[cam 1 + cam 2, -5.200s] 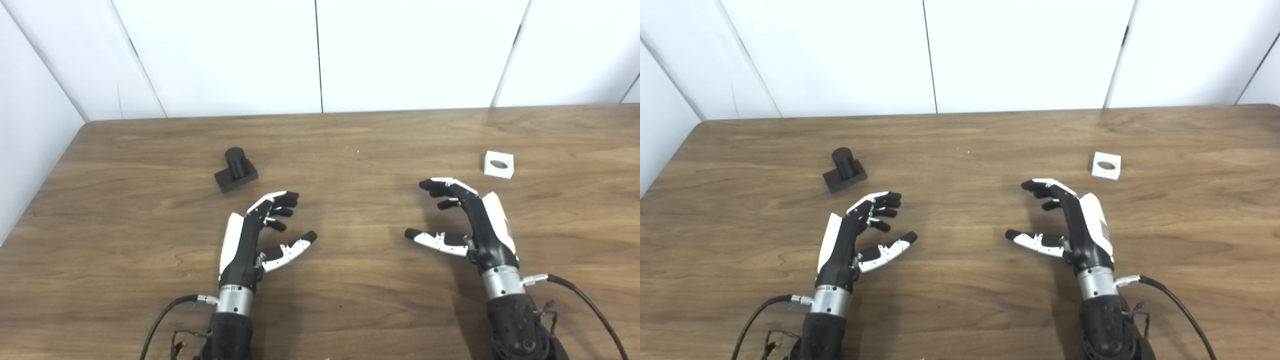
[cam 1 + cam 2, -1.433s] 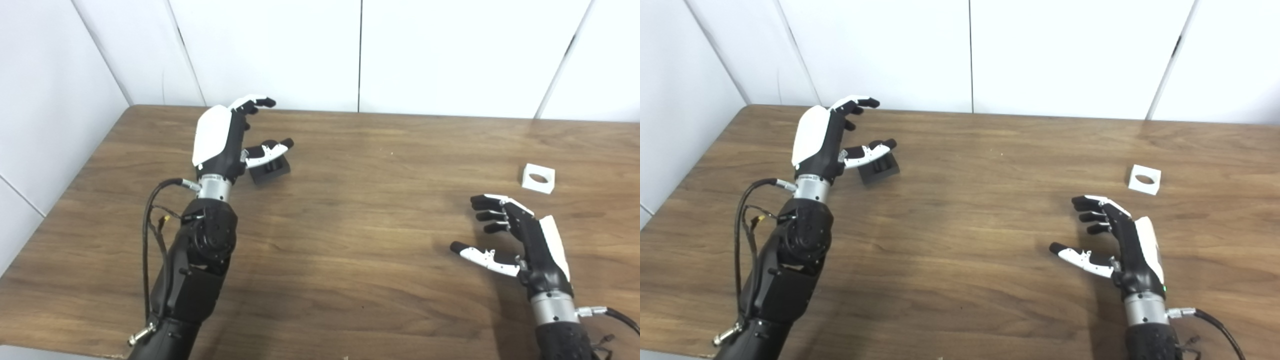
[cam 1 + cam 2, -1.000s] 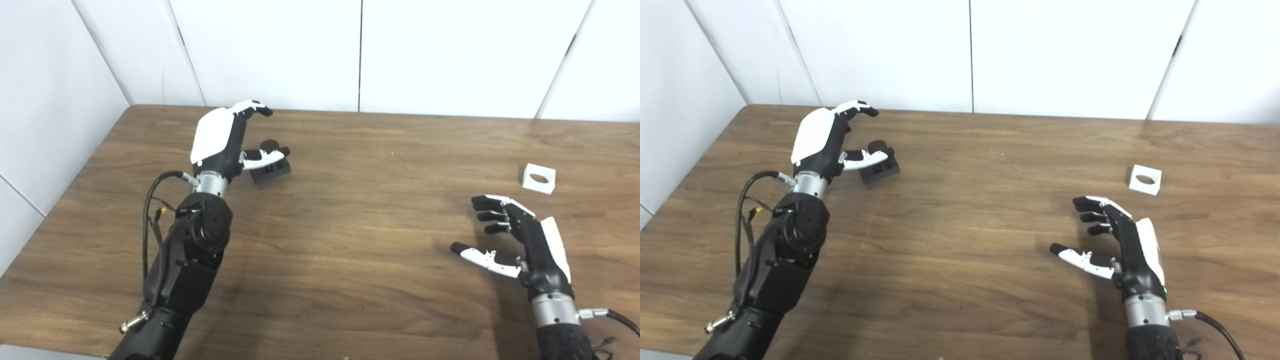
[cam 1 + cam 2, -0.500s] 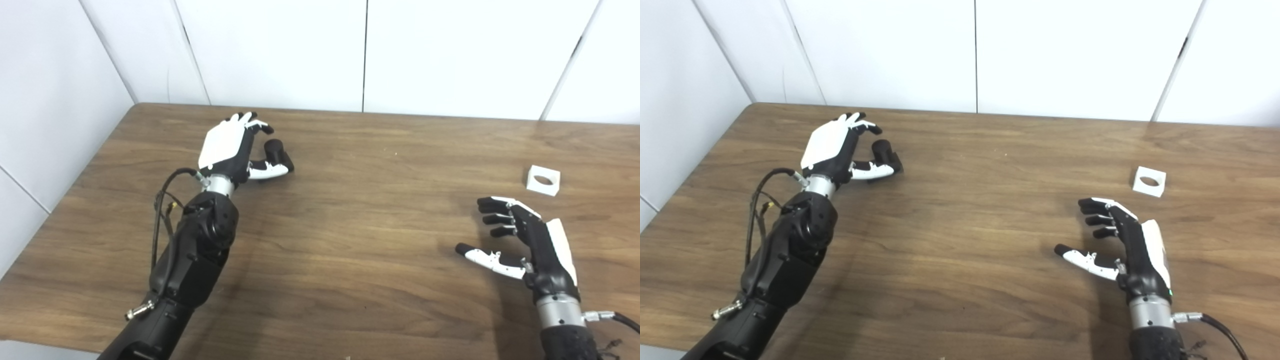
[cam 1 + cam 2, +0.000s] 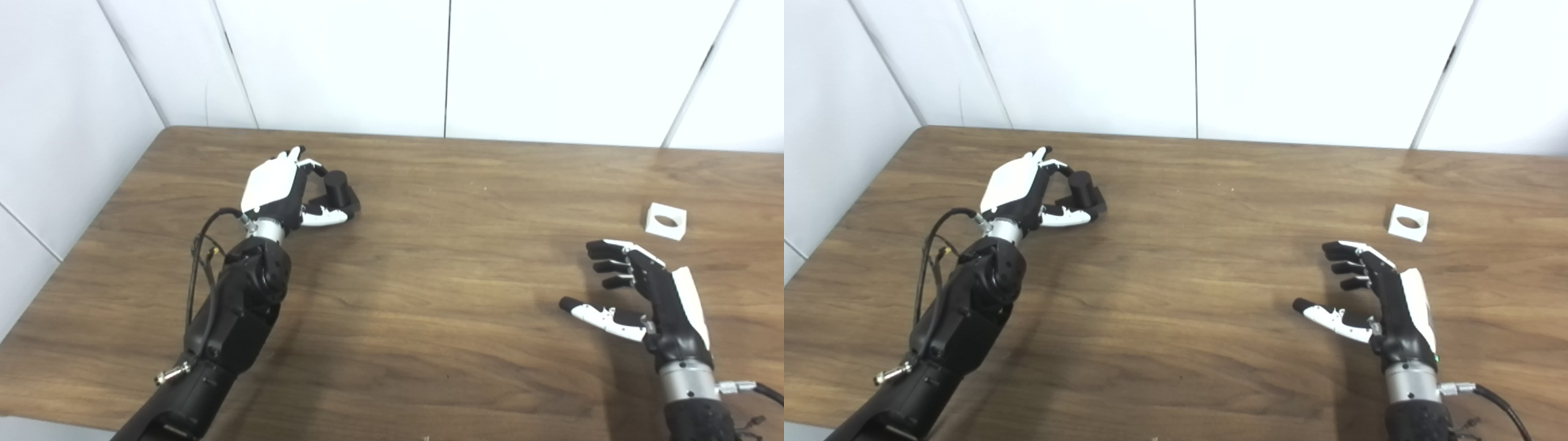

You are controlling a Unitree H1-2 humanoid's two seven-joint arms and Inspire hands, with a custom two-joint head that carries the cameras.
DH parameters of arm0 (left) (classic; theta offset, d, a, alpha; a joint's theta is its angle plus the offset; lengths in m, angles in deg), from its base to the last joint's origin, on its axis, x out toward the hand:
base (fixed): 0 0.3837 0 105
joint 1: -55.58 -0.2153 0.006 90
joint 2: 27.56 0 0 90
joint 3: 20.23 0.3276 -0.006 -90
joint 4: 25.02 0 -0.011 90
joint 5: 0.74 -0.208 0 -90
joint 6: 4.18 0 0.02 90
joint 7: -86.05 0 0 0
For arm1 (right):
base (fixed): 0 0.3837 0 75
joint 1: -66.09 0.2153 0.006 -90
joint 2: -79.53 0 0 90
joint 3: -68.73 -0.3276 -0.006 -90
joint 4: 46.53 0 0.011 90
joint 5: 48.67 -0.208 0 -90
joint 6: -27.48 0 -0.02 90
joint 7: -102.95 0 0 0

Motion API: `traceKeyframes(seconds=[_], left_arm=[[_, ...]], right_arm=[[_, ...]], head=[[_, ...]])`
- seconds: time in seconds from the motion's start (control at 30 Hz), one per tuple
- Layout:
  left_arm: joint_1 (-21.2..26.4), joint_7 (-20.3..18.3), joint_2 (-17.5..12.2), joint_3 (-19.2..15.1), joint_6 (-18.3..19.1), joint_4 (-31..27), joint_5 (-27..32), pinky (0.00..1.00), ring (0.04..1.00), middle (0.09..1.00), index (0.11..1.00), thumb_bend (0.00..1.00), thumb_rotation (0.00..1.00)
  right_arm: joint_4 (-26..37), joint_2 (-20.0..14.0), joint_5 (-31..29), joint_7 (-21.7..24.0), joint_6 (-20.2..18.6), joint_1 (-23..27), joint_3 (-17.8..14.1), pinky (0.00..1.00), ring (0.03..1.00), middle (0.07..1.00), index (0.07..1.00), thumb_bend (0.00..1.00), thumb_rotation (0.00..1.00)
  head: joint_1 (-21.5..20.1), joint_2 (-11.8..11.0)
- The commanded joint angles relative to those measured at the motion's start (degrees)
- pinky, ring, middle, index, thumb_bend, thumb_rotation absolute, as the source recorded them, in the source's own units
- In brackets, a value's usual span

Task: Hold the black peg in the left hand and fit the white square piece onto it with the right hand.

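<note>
A matte black peg (image 5: 336, 187), a short cylinder rising from a flat square base, is seen on a wood-grain table (image 5: 429, 294) near its far left corner. The left hand (image 5: 278, 191), glossy white across the back and black along the fingers, is curled around the peg, with the fingers arched over the far side and the thumb laid along the near edge of the base; whether the peg is firmly gripped cannot be told. The white square piece (image 5: 664, 220), a flat block pierced by a round hole, lies well apart on the right. Just short of it, the right hand (image 5: 643, 294) is held open and empty, fingers spread.
</note>
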Motion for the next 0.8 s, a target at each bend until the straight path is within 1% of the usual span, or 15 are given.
traceKeyframes(seconds=[0.0,0.17,0.37,0.47,0.57,0.6,0.73,0.77], left_arm=[[2.64,1.52,-1.8,-0.02,-0.2,-0.25,-1.19,1.0,1.0,0.998,0.73,0.84,0.42],[2.18,1.33,-2.01,0.22,-1.03,0.6,-0.31,1.0,1.0,0.998,0.728,0.82,0.42],[2.05,1.0,-1.85,0.62,-0.5,1.73,-0.24,1.0,1.0,0.991,0.725,0.8,0.42],[2.05,1.1,-1.78,0.61,-0.81,2.5,0.32,1.0,1.0,0.988,0.715,0.79,0.41],[1.93,0.96,-1.68,0.45,-1.27,2.96,1.46,1.0,1.0,0.981,0.686,0.77,0.39],[1.85,1.09,-1.6,0.38,-1.47,3.17,1.83,1.0,1.0,0.975,0.664,0.76,0.38],[1.43,1.85,-1.19,-0.08,-1.64,3.42,3.31,1.0,0.995,0.946,0.579,0.76,0.34],[1.3,2.0,-1.15,-0.07,-1.61,3.43,3.51,1.0,0.991,0.932,0.534,0.64,0.22]], right_arm=[[2.38,0.16,0.02,-0.38,0.87,0.95,-0.15,0.58,0.678,0.702,0.683,0.67,0.0],[2.59,0.21,-0.14,-0.34,0.81,0.63,-0.24,0.58,0.673,0.7,0.686,0.67,0.0],[3.1,0.19,0.1,-0.25,0.56,0.37,-0.16,0.57,0.67,0.702,0.686,0.66,0.0],[2.9,0.27,-0.25,-0.39,0.88,0.31,-0.27,0.57,0.666,0.699,0.685,0.66,0.0],[2.7,0.36,-0.4,-0.54,1.04,0.26,-0.36,0.57,0.665,0.699,0.684,0.66,0.0],[2.61,0.41,-0.57,-0.6,1.14,0.2,-0.41,0.57,0.666,0.699,0.684,0.66,0.0],[2.56,0.42,-0.65,-0.67,1.26,0.02,-0.36,0.58,0.677,0.706,0.688,0.66,0.0],[2.46,0.37,-0.59,-0.72,1.44,-0.02,-0.33,0.58,0.679,0.707,0.687,0.66,0.0]], head=[[-0.03,0.08],[-0.05,0.27],[-0.21,0.43],[-0.18,0.55],[-0.16,0.63],[-0.16,0.66],[-0.16,0.85],[-0.18,0.85]])
